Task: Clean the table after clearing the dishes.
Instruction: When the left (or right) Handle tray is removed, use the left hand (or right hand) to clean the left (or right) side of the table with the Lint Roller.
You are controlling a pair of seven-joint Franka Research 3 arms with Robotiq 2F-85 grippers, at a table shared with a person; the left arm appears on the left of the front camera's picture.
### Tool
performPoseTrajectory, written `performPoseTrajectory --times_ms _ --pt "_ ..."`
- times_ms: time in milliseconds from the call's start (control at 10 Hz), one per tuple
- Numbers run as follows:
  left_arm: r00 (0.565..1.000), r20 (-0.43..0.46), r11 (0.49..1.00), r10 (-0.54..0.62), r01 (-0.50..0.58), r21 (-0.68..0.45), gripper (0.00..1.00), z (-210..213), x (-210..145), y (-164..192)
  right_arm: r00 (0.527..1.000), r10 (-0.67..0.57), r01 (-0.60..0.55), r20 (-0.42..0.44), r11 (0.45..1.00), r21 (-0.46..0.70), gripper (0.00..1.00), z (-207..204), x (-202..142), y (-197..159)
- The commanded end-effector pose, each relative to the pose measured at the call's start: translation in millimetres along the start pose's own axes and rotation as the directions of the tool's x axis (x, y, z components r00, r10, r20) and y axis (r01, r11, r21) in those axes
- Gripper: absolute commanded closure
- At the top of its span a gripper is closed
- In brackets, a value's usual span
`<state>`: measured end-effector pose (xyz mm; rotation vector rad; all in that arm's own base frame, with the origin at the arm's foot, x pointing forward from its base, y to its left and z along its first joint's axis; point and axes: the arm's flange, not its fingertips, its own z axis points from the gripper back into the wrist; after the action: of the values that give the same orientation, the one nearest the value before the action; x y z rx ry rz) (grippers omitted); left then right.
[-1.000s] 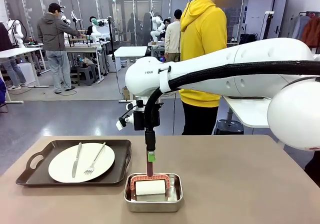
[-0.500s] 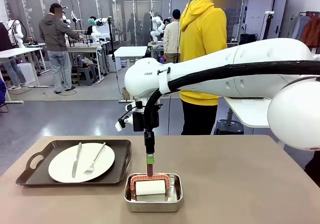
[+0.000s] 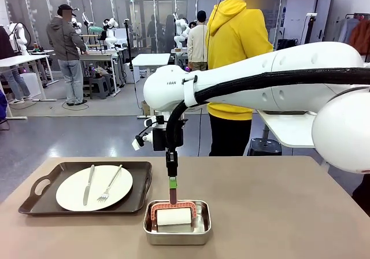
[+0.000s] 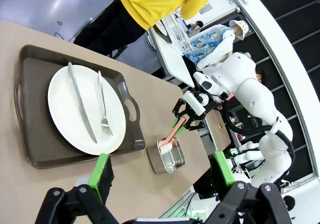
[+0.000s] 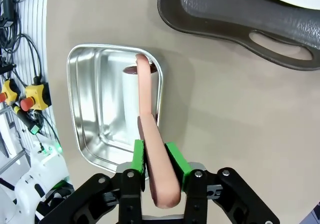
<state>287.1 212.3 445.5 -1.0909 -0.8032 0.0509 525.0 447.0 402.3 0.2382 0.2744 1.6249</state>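
Right claw (image 5: pixel 156 156) gripping salmon-pink roller handle (image 5: pixel 146 99) above small steel pan (image 5: pixel 95 114).
Handle's long axis runs down along the fingers to the white roll (image 3: pixel 173 217); white plate (image 3: pixel 72 196) on dark brown tray (image 3: pixel 34 200) lies just left on taupe counter (image 3: pixel 277 213); left claw (image 4: pixel 161 170) open over that side.

Closed right gripper (image 5: pixel 156 156) onto pink roller handle (image 5: pixel 145 99) rising out of steel pan (image 5: pixel 107 94); stood wide apart a second ago, half shut midway. Drifted slightly toward robot's left meanwhile.
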Motion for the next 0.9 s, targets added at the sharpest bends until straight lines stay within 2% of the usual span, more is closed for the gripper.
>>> performPoseTrajectory --times_ms 0,100,200,300,400,500,600,700,800 --pt "1.000 0.008 1.000 -0.011 0.011 -0.018 0.00 3 3 0 1.000 -0.027 0.028 0.013 0.999 -0.017 1.00 7 -10 13" --pt "1.000 0.008 1.000 -0.011 0.011 -0.018 0.00 3 3 0 0.999 -0.037 0.038 0.019 0.999 -0.023 0.98 23 -13 25" --pt "1.000 0.008 1.000 -0.011 0.011 -0.018 0.00 3 3 0 0.996 -0.083 0.085 0.020 0.993 -0.077 0.98 46 -27 42" --pt "1.000 0.008 1.000 -0.011 0.011 -0.018 0.00 3 3 0 0.987 -0.146 0.152 0.060 0.982 -0.111 0.98 68 -51 58" --pt "1.000 0.008 1.000 -0.011 0.011 -0.018 0.00 3 3 0 0.964 -0.235 0.248 0.124 0.963 -0.105 0.98 84 -82 71" --pt "1.000 0.008 1.000 -0.011 0.011 -0.018 0.00 3 3 0 0.918 -0.356 0.374 0.174 0.923 -0.088 0.98 91 -113 79" --pt "1.000 0.008 1.000 -0.011 0.011 -0.018 0.00 3 3 0 0.848 -0.481 0.505 0.222 0.860 -0.066 0.98 92 -142 85" --pt "1.000 0.008 1.000 -0.011 0.011 -0.018 0.00 3 3 0 0.770 -0.572 0.595 0.282 0.804 0.006 0.98 88 -168 90" --pt "1.000 0.008 1.000 -0.011 0.011 -0.018 0.00 3 3 0 0.609 -0.714 0.735 0.346 0.671 0.092 0.98 80 -195 90"
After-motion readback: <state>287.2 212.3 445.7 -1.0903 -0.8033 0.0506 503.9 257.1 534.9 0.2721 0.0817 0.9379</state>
